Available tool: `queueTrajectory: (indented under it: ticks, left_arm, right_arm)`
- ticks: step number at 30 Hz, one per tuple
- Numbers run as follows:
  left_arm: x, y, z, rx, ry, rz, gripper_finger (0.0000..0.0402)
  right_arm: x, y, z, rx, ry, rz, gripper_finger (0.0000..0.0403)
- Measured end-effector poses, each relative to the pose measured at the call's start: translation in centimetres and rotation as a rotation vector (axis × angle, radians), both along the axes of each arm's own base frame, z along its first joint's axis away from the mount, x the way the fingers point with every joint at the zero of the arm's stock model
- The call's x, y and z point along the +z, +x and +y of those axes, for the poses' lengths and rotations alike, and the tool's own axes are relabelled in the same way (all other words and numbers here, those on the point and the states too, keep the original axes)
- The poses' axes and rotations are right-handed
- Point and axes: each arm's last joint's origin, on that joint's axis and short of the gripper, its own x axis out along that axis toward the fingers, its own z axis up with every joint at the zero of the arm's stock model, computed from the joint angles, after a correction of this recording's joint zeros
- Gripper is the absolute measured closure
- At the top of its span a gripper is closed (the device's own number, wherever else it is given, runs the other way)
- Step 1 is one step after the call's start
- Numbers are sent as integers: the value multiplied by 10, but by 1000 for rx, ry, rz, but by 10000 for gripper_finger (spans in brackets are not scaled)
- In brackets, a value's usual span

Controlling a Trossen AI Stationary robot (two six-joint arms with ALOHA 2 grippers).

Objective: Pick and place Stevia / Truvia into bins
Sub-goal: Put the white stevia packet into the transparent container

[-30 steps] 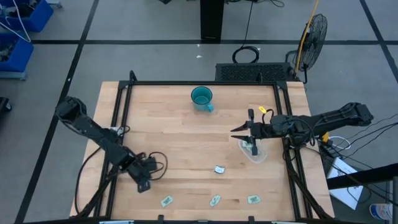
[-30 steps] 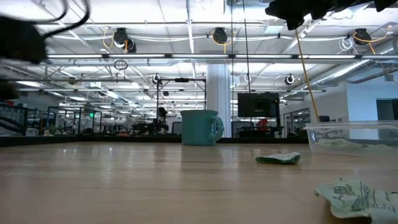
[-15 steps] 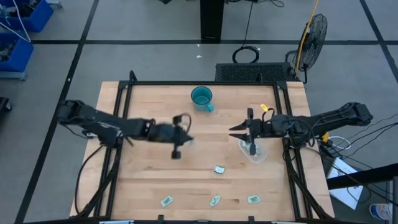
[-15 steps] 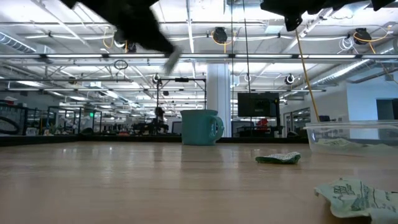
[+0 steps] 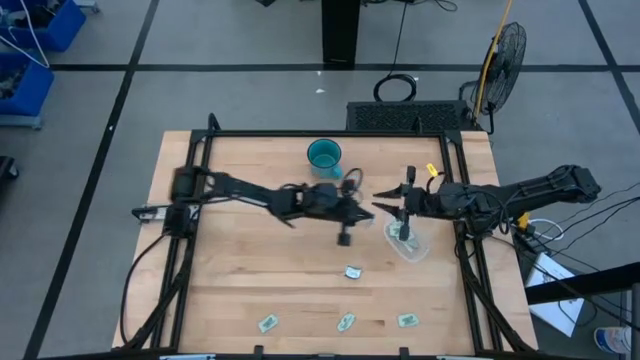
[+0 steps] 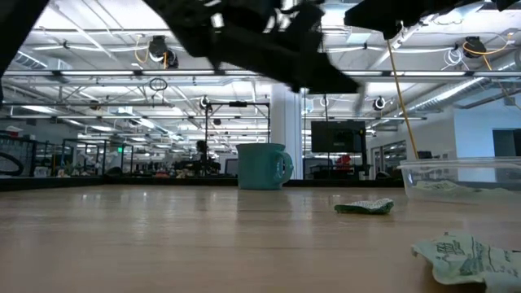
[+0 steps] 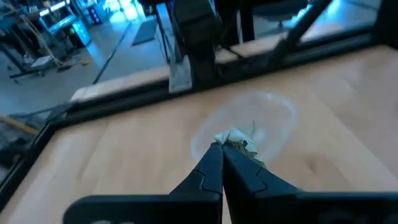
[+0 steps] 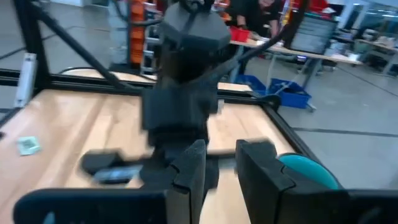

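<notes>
High view, left arm: swung from the table's front-left edge across to mid-table in the last second; left gripper (image 5: pixel 345 236) now just beside the clear tub (image 5: pixel 412 246).
Left gripper: fingers pressed together, pinching a crumpled Stevia sachet (image 7: pixel 239 140) (release looks next).
Right gripper (image 5: pixel 400 212): over the tub, fingers slightly apart, empty.
Loose sachets: four on the table (image 5: pixel 353 272), unmoved.

Left arm stretches across the surface centre, its left gripper (image 7: pixel 222 151) pinched closed on a sachet (image 7: pixel 238 140). Right gripper (image 5: pixel 385 205) hovers opposite, jaws slightly parted.
</notes>
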Motion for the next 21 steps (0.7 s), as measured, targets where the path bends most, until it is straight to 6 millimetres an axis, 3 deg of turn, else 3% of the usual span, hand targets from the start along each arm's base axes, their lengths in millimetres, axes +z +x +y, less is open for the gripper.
queueTrajectory:
  ticks: [5, 9, 13, 21]
  left_arm:
    - [-17, 50, 1, 0, -51, -22, 391]
    - [-37, 75, 1, -5, -69, 11, 398]
    - [-43, 83, 2, 8, -68, 61, 382]
    - [-38, 84, 1, 23, -82, 68, 280]
  right_arm:
    - [0, 0, 0, -9, -10, 3, 319]
    - [0, 0, 0, -3, -48, 7, 319]
    - [0, 0, 0, -1, -59, 12, 319]
    - [2, 0, 0, 1, -79, -7, 319]
